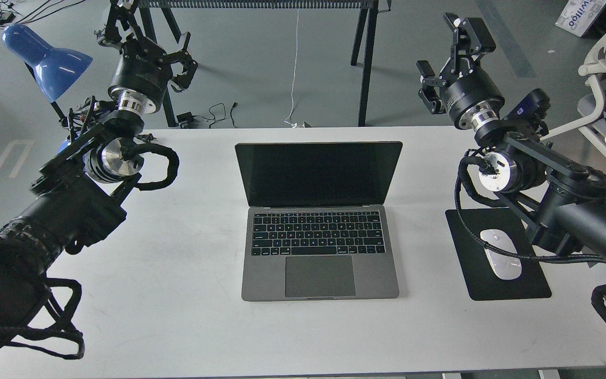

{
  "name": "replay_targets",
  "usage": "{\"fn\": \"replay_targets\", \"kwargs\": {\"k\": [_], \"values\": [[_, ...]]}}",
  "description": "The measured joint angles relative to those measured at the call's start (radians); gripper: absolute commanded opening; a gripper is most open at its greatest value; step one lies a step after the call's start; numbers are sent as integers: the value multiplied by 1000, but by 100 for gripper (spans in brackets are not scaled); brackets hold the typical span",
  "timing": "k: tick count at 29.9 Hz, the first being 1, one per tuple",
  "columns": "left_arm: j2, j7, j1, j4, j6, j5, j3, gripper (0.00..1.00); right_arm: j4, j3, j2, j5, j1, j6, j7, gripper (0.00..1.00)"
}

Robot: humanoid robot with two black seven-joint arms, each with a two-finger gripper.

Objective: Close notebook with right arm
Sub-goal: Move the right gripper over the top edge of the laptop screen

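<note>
The notebook (319,247) lies open in the middle of the white table (177,295), its black screen upright and facing me, keyboard and trackpad toward me. My right arm (555,205) comes in from the right. Its gripper (447,60) is open and empty, raised beyond the table's far edge, up and to the right of the screen's top right corner and apart from it. My left gripper (148,34) is open and empty, raised past the far left of the table.
A black mouse pad (524,279) with a white mouse (500,255) lies right of the notebook, under my right arm. A blue desk lamp (48,60) stands at the far left. Dark table legs (366,63) and a white chair (605,63) stand behind.
</note>
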Motion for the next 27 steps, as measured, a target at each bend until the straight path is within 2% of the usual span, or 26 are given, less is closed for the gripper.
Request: {"fn": "replay_targets", "kwargs": {"k": [17, 27], "values": [[1, 0, 0, 0, 0, -3, -1, 100, 10, -113, 54, 6, -5, -19, 0, 99], [0, 0, 0, 0, 0, -5, -5, 100, 129, -113, 27, 14, -22, -51, 0, 99]]}}
